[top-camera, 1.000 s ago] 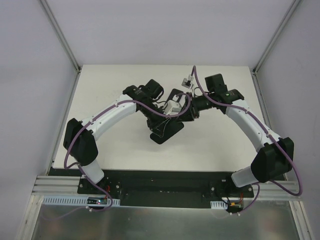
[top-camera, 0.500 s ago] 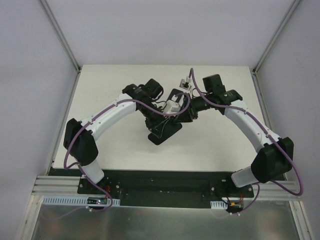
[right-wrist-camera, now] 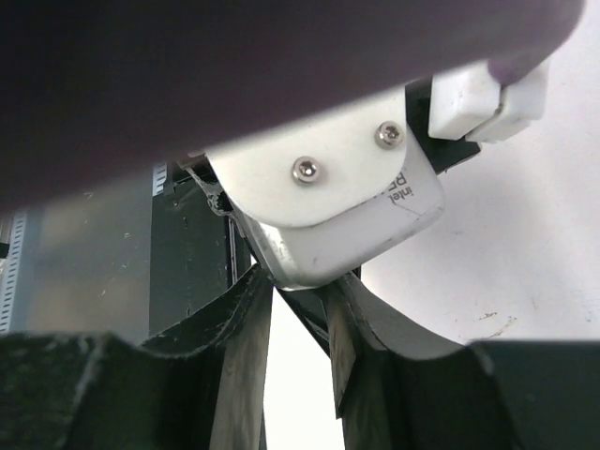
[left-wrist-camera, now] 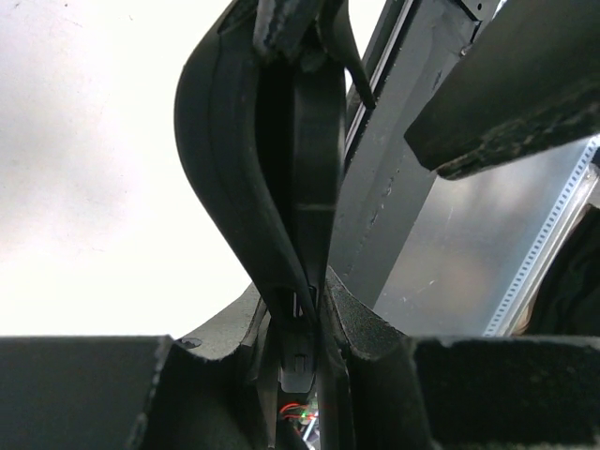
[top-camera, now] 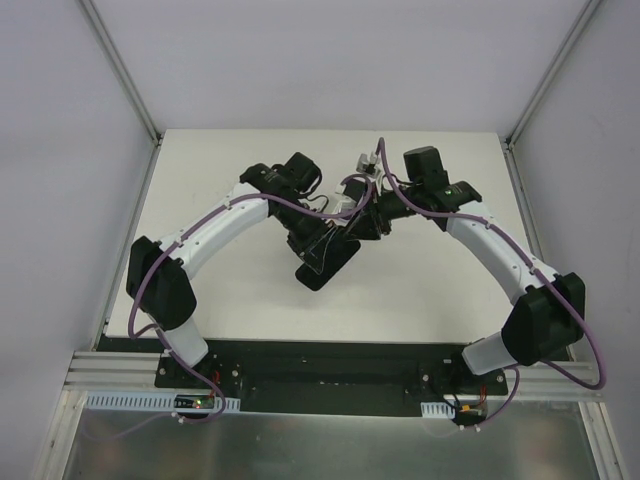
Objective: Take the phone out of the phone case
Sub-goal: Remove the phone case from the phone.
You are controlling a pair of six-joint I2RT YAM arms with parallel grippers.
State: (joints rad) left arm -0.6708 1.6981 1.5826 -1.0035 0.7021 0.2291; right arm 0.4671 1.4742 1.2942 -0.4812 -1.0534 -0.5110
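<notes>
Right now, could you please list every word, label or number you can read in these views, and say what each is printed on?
"inel": dark print, turned sideways, on the white housing in the right wrist view.
"RE": a second line beside it on the same housing; the rest is cut off.
Top external view: nothing large enough to read.
Left wrist view: no text.
</notes>
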